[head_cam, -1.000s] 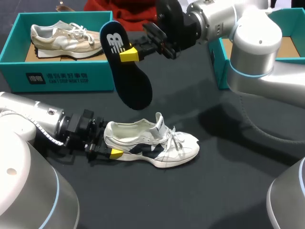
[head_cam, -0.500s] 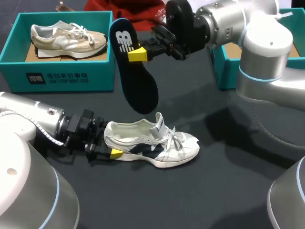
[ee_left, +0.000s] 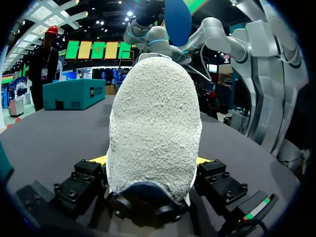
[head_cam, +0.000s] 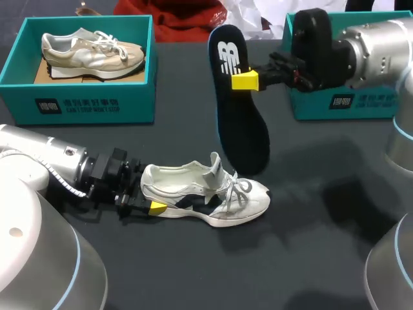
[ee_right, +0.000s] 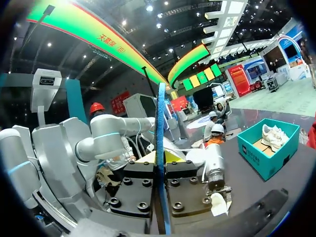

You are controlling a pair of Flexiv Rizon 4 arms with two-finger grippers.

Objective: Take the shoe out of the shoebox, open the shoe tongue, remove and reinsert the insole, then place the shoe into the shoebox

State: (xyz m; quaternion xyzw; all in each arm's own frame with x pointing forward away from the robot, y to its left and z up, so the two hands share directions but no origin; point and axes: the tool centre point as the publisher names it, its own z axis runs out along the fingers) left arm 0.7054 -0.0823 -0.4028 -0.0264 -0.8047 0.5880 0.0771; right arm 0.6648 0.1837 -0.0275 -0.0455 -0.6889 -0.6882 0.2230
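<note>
A white sneaker [head_cam: 206,194] with dark side panels lies on its sole on the black table, toe pointing right. My left gripper [head_cam: 145,200] is at its heel. In the left wrist view the fuzzy heel [ee_left: 155,128] fills the space between the two fingers, which touch it on both sides. My right gripper [head_cam: 248,81] is shut on a dark blue insole [head_cam: 239,116], which hangs in the air with its lower end just above the sneaker's tongue. The right wrist view shows the insole [ee_right: 160,148] edge-on, pinched between the fingers.
A teal shoebox [head_cam: 77,106] at the back left holds a beige sneaker [head_cam: 90,51]. A second teal box [head_cam: 348,103] stands at the back right, behind my right arm. Red cloth lies beyond the table's far edge.
My right arm has carried the insole to the right, from beside the left shoebox to above the sneaker's front half. The left gripper and the sneaker have stayed put.
</note>
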